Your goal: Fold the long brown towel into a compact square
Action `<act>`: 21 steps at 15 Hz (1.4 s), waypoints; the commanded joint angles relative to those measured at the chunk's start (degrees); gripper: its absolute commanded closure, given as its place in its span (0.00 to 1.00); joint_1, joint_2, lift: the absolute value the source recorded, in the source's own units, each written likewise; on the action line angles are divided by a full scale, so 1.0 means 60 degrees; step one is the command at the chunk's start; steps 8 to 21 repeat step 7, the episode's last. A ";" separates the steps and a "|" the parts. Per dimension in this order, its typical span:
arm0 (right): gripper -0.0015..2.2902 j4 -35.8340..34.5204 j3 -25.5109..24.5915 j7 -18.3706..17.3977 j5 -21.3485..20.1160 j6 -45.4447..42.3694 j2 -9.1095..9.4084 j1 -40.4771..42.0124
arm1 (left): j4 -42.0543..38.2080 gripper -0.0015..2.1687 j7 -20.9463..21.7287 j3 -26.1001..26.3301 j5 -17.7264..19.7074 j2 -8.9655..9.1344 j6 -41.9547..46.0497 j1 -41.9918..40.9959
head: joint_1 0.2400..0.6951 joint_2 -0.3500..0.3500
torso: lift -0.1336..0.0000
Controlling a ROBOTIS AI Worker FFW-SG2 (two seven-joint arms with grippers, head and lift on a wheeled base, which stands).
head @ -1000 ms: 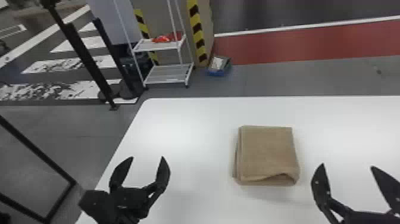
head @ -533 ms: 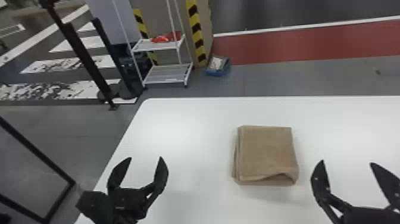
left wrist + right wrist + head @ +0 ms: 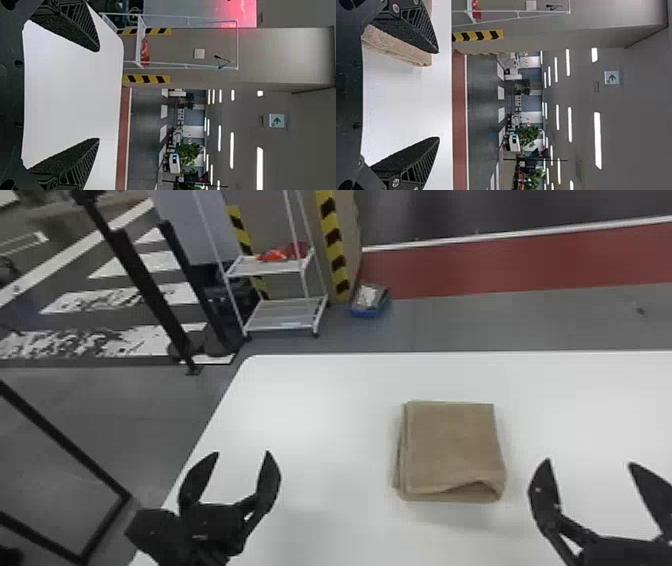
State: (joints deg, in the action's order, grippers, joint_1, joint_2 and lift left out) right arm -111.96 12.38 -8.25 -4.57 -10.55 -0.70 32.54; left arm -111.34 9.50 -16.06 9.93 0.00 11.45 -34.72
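One left gripper (image 3: 243, 452), black, two flat fingers spread well apart, hanging above the near left part of the white table (image 3: 325, 390). One right gripper (image 3: 590, 462), same make, its fingers likewise parted wide, over the table on the other side; in its own wrist view, the towel's side shows beyond one finger. One towel (image 3: 452, 445), brown, folded into a compact, roughly square pad, lying flat on the tabletop between the two grippers, nearer the right one and apart from both. Detail of same: stacked layers visible along the side facing the left gripper; the near edge bulges up in a shallow, wavy lip toward the right gripper's side. One white wire rack (image 3: 287, 315), two shelves in sight, standing on the floor past the table's far edge, ahead of the left gripper, with a red item (image 3: 272, 255) on the upper shelf. One blue bin (image 3: 367, 310), on the floor just right of that rack, ahead of the gap between the grippers. One red floor strip (image 3: 500, 265), running across, far ahead of the right gripper.
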 commanded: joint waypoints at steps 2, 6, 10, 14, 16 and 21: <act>0.05 -0.0031 0.0076 -0.0149 0.0000 -0.0005 -0.0089 -0.0003 | -0.0091 0.03 0.0014 -0.0047 0.0000 0.0025 0.0061 -0.0072 | 1.00 0.93 | 0.19; 0.05 -0.0045 0.0135 -0.0149 0.0000 -0.0035 -0.0162 0.0012 | -0.0032 0.03 -0.0001 -0.0047 -0.0015 0.0025 0.0090 -0.0072 | 1.00 0.93 | 0.19; 0.05 -0.0045 0.0135 -0.0149 0.0000 -0.0035 -0.0206 0.0012 | -0.0091 0.03 -0.0001 -0.0047 -0.0029 0.0025 0.0090 -0.0116 | 1.00 0.94 | 0.19; 0.05 -0.0045 0.0135 -0.0149 0.0000 -0.0035 -0.0206 0.0012 | -0.0091 0.03 -0.0001 -0.0047 -0.0029 0.0025 0.0090 -0.0116 | 1.00 0.94 | 0.19; 0.05 -0.0045 0.0135 -0.0149 0.0000 -0.0035 -0.0206 0.0012 | -0.0091 0.03 -0.0001 -0.0047 -0.0029 0.0025 0.0090 -0.0116 | 1.00 0.94 | 0.19; 0.05 -0.0045 0.0135 -0.0149 0.0000 -0.0035 -0.0206 0.0012 | -0.0091 0.03 -0.0001 -0.0047 -0.0029 0.0025 0.0090 -0.0116 | 1.00 0.94 | 0.19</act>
